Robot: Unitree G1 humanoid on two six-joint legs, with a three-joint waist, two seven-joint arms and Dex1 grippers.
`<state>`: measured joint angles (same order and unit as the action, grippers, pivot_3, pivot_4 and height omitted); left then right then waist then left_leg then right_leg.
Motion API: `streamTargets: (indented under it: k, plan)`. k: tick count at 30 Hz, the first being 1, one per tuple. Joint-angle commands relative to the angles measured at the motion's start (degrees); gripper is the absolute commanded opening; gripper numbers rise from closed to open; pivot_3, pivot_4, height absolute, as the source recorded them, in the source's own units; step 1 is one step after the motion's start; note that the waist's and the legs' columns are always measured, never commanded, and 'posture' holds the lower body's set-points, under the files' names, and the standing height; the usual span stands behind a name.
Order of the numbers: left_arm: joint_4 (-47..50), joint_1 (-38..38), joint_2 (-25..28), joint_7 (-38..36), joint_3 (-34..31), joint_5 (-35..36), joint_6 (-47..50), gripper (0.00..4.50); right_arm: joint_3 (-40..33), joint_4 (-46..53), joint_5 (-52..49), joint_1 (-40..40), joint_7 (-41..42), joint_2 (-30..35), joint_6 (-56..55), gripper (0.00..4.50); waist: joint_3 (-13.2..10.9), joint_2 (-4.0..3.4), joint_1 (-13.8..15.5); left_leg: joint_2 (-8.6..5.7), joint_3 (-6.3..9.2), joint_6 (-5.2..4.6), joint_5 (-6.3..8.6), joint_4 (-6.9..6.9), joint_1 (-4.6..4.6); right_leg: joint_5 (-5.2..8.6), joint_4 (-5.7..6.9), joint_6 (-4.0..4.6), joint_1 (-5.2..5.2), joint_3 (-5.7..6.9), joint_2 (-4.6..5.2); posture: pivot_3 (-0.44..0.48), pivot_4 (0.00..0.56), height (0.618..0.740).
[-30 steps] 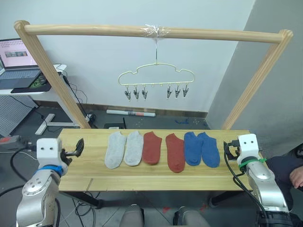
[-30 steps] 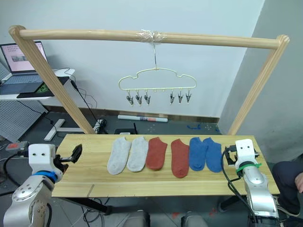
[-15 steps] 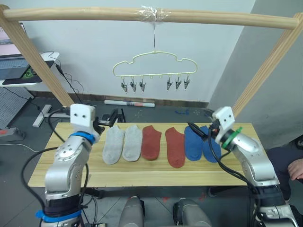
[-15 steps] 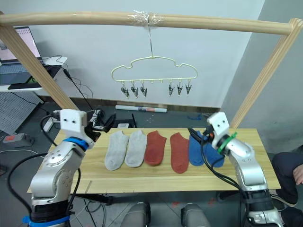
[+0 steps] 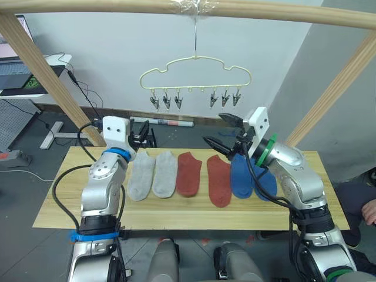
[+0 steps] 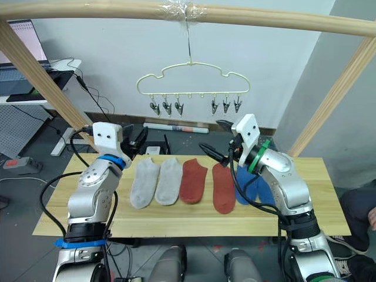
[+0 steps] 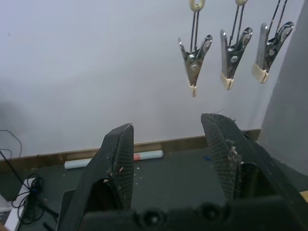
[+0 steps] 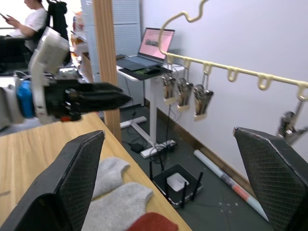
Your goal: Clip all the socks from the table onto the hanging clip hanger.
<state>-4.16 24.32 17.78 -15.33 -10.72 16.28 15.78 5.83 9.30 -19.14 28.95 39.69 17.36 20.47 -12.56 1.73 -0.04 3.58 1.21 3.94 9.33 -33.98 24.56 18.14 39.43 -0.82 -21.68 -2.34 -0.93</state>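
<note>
Lying flat on the table (image 5: 59,202) below both spread, empty claws, left (image 5: 141,131) and right (image 5: 223,130), all six socks (image 5: 176,173) remain unclipped; every clip on the hanger (image 5: 195,77) above is bare.

Six socks (image 5: 200,177) in a row on the table (image 5: 64,200); clip hanger (image 5: 195,71) above, both grippers raised, empty
</note>
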Motion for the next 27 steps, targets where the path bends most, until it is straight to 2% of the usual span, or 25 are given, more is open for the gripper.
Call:
streamTargets:
  k: [1,14,27]
  plan:
    - [-2.17,3.33,-0.69,-0.83,0.77,-0.91,-3.44,2.45,0.08,2.19,-1.42,2.47,0.62,-0.70,-0.06,4.50,-0.32,0.02,-0.01,0.00,0.01,0.00,0.00,0.00,0.00,0.00,0.01,0.00,0.00,0.01,0.00,0.043,0.244,0.740]
    - [-14.47,12.98,-2.80,0.93,0.64,-3.69,-13.17,2.45,1.20,1.77,-0.92,4.96,1.95,-1.54,-0.41,4.50,-0.85,0.04,-0.08,-0.01,0.05,0.01,0.00,-0.01,0.25,-0.15,0.04,0.20,-0.25,0.09,-0.01,0.017,0.255,0.740]
    - [-17.73,15.75,-3.30,-0.03,-0.18,-1.71,-15.17,2.45,1.23,3.12,-1.96,4.92,1.94,-1.84,0.58,4.50,-1.82,0.09,-0.09,-0.01,0.04,0.02,-0.01,-0.01,0.30,-0.16,0.09,0.20,-0.33,0.10,-0.01,0.017,0.265,0.740]
